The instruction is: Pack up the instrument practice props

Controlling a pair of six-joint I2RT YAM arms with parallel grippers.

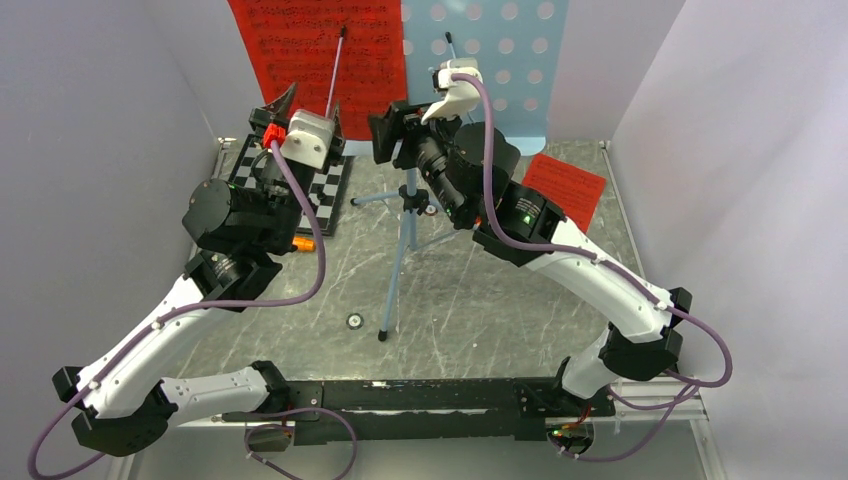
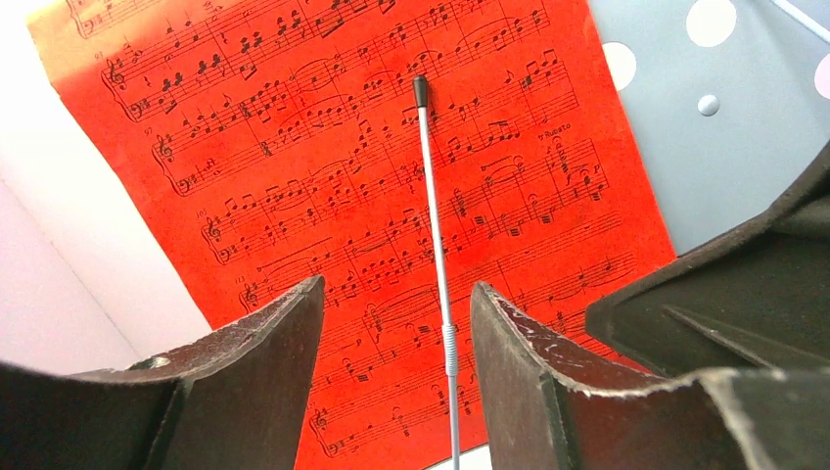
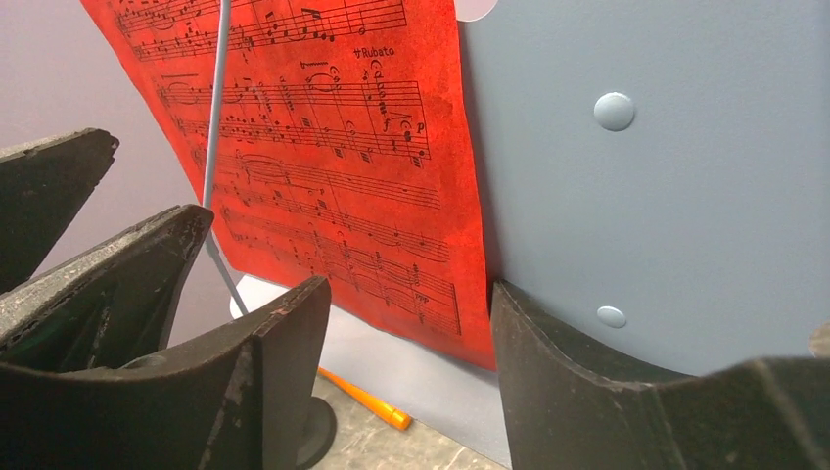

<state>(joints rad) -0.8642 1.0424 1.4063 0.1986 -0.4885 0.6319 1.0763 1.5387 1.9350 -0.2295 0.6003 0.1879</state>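
Nearest the arm bases, the marbled worktop carries the tripod legs of the music stand, planted between the two arms. A loose red page lies flat to the right of the right arm, well apart from either gripper. The chessboard sits partly under the left arm and is no part of the job. Low in the right wrist view, an orange pen-shaped thing lies on the worktop just beside a black round base.

Higher and further back, both grippers point at the stand's desk. The left gripper is spread, with nothing between its fingers. It faces the middle of the hanging red sheet, and a thin grey holder rod runs upright across the page in line with the gap. The right gripper is spread too and empty — the sheet's right edge, where red meets light blue, stands straight ahead between its fingers. The sheet's long axis is upright, flat against the desk. I judge the right arm better placed: it meets an edge, the left a flat face.

Legible print: "Rubato" above one stave — no brand shows.
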